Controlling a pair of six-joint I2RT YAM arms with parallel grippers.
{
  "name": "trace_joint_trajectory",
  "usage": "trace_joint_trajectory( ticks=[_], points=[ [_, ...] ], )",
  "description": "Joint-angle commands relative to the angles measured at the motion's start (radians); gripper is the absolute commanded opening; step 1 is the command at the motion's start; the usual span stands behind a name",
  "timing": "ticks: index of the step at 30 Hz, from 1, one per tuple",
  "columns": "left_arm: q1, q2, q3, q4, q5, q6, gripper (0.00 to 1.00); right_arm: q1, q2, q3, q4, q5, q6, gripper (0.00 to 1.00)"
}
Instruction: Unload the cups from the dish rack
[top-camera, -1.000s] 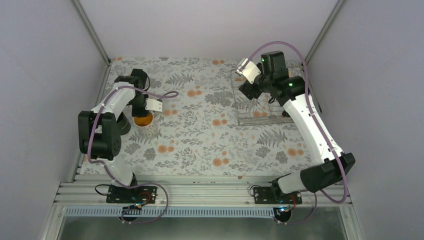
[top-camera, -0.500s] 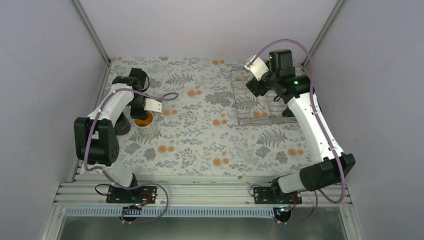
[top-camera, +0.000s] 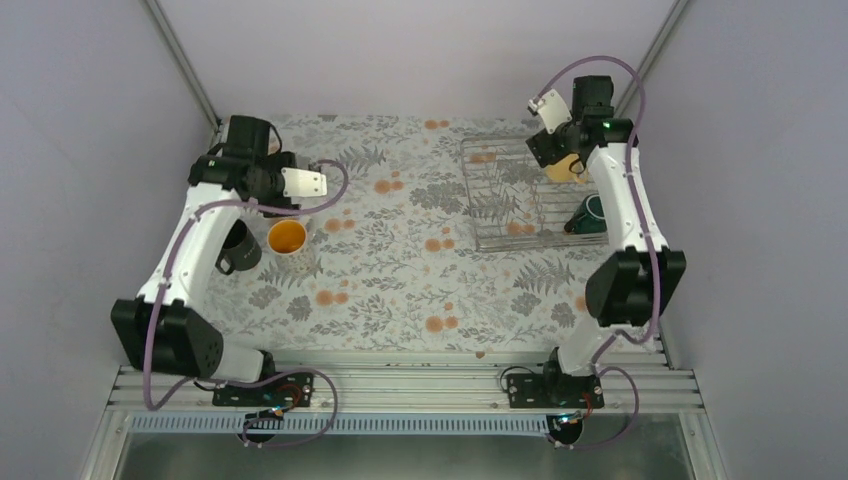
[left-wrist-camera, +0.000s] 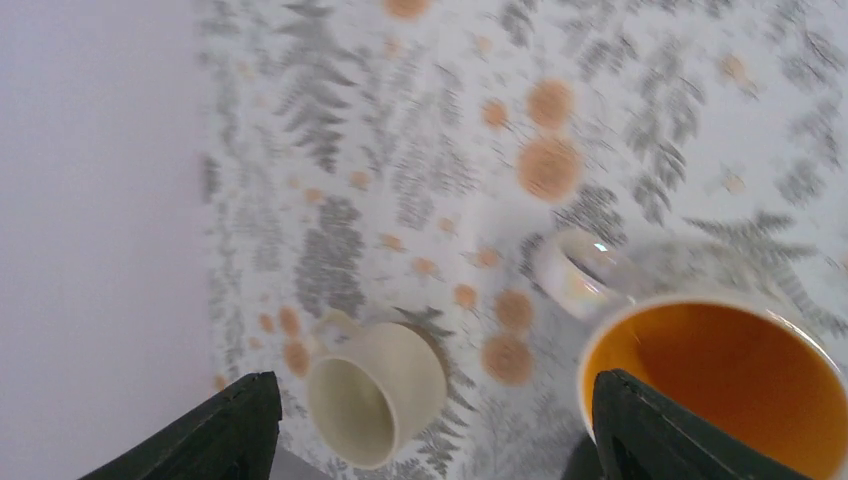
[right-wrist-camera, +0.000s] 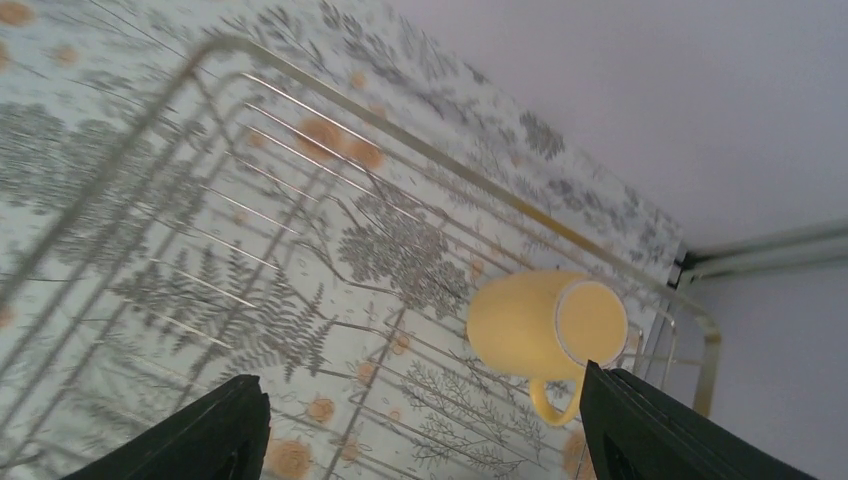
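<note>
Top external view records the floral-patterned tablecloth (top-camera: 400, 270), with the rectangular silver wire dish rack (top-camera: 500, 205) at its far right. Two cups lie in the rack: a dark green mug (top-camera: 588, 213) at the near right corner and a pale beige mug (top-camera: 570, 167) beneath the right gripper (right-wrist-camera: 415, 400), whose jaws stand wide and empty. On the cloth at left sit a black mug (top-camera: 238, 248) and an orange-yellow mug (top-camera: 288, 237). The left gripper (left-wrist-camera: 435, 410) above them is likewise spread wide, holding nothing. Left wrist view alone shows a cream-white mug (left-wrist-camera: 375, 405) on the cloth near the orange one. Right wrist view shows the beige mug lying on its side, handle exposed. The mugs are judged rigid, glazed, slippery and breakable, and fairly light. The wall at the rim looks the surest hold.
</note>
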Motion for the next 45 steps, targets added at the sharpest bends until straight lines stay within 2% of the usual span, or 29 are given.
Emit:
trace_joint_trajectory(
  ticks=[1,3,6,8,11,14,21,33,41,45],
  points=[
    [-0.002,-0.115,-0.135,0.382,0.096,-0.22,0.84,-0.077,0.139,0.083,-0.023,-0.037,0.04,0.79],
    [-0.003,-0.175,-0.211,0.544,0.122,-0.333,0.99,-0.107,0.197,0.118,-0.033,-0.046,0.055,0.78],
    [-0.004,-0.27,-0.344,0.758,0.143,-0.43,1.0,-0.144,0.265,0.158,-0.029,-0.043,0.034,0.78],
    [-0.004,-0.288,-0.381,0.832,0.117,-0.497,1.0,-0.162,0.301,0.173,-0.027,-0.027,0.002,0.78],
    [-0.004,-0.258,-0.36,0.881,-0.044,-0.635,1.0,-0.188,0.341,0.184,-0.038,-0.025,-0.073,0.76],
    [-0.003,-0.203,-0.294,0.86,-0.207,-0.778,1.0,-0.226,0.373,0.213,-0.072,-0.047,-0.15,0.76],
    [-0.002,-0.243,-0.362,0.995,-0.284,-0.927,1.0,-0.302,0.482,0.33,-0.168,-0.049,-0.248,0.77],
    [-0.001,-0.146,-0.377,1.045,-0.314,-0.971,1.0,-0.358,0.629,0.383,-0.177,-0.123,-0.383,0.73],
    [-0.001,-0.151,-0.421,1.096,-0.299,-0.922,1.0,-0.357,0.716,0.439,-0.124,-0.145,-0.407,0.72],
    [-0.001,-0.143,-0.442,1.116,-0.306,-0.897,1.0,-0.359,0.738,0.443,-0.119,-0.164,-0.431,0.67]
  ],
)
